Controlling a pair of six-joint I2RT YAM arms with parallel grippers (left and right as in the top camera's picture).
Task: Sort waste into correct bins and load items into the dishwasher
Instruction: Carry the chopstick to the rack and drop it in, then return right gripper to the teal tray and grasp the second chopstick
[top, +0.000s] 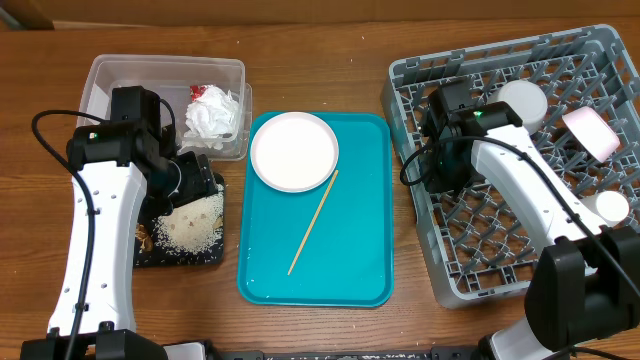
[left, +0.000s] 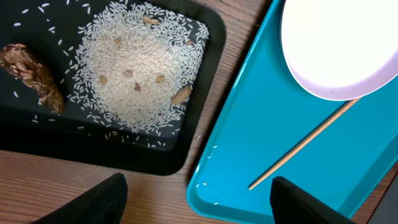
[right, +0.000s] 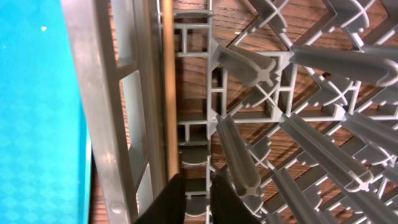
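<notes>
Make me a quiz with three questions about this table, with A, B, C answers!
1. Where is the rice pile? A on the plate; B on the black tray; C on the bare wood.
2. The teal tray holds: A one chopstick; B two; C three.
3. The left gripper is: A open and empty; B shut on the plate; C shut on paper.
Answers: 1 B, the grains sit on the black surface; 2 A, only a single thin stick lies there; 3 A, its fingers stand wide apart, gripping nothing.
</notes>
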